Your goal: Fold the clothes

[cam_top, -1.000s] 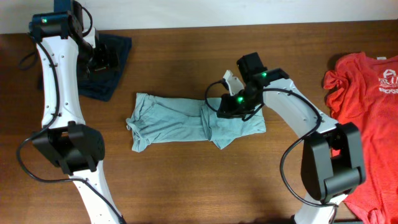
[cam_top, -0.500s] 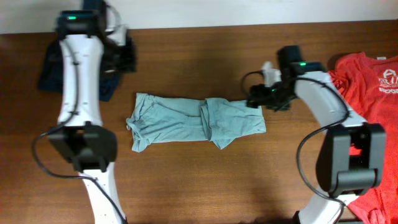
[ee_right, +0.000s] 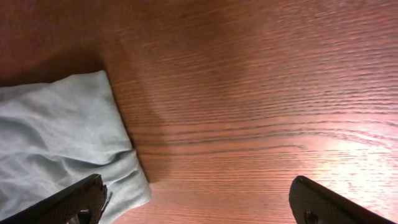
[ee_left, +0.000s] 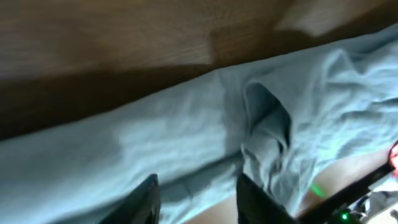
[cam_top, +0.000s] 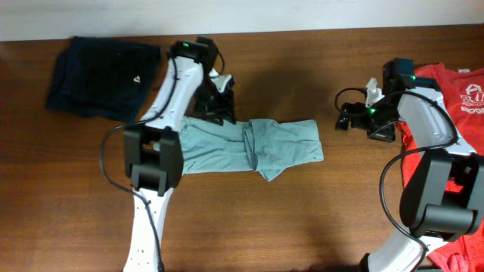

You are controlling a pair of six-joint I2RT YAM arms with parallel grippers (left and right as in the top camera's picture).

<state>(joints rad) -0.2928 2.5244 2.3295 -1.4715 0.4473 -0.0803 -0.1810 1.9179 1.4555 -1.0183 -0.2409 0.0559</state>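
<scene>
The clothes lie on the table. A pale blue-grey T-shirt is folded into a long strip at the middle, with a bunched fold across it. A red T-shirt with white print lies at the right edge. My left gripper hangs over the strip's upper edge. In the left wrist view the left gripper stands open just above the blue cloth, gripping nothing. My right gripper sits right of the strip's end; in the right wrist view the right gripper is wide open over bare wood, beside the cloth's corner.
A dark navy folded garment lies at the back left. The wooden table is bare in front of the strip. The right arm's base stands partly over the red T-shirt at the front right.
My left arm has swung from the navy garment across to the blue-grey T-shirt's upper edge. My right gripper has left the T-shirt, moved right and opened wide.
</scene>
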